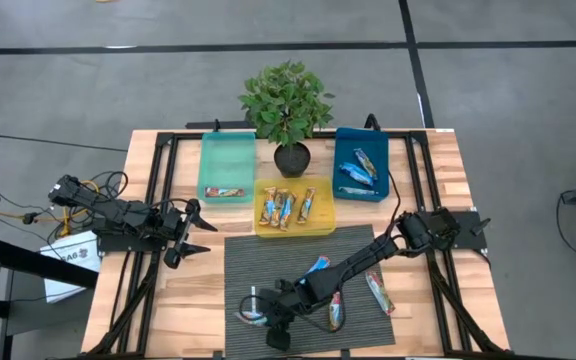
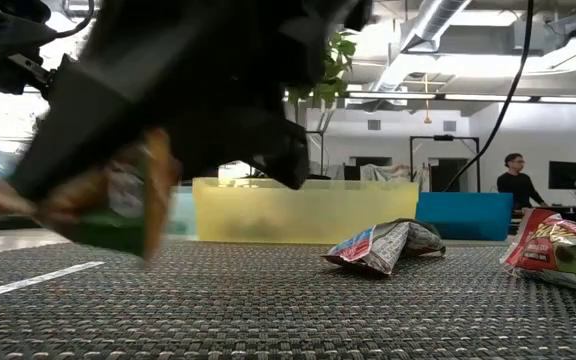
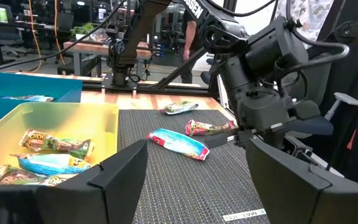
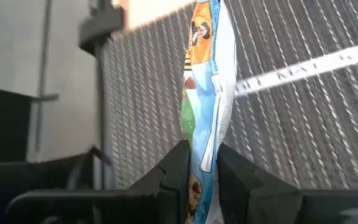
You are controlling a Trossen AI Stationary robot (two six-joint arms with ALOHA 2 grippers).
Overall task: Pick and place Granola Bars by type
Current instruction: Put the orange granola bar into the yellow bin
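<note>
Your right gripper (image 4: 201, 163) pinches a green-orange bar (image 4: 205, 93) by its wrapper edge, low centre-left in the overhead frame, just above the mat (image 1: 358, 245). It looks light, limp and slick, so grip mid-body. The woven mat gives friction; three bars (image 1: 379, 291) lie there. Your left gripper (image 1: 190, 232), fingers apart, waits at left. A person stands far behind.

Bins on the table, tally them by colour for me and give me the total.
Teal bin: 1
Yellow bin: 1
Blue bin: 1
Total: 3
</note>
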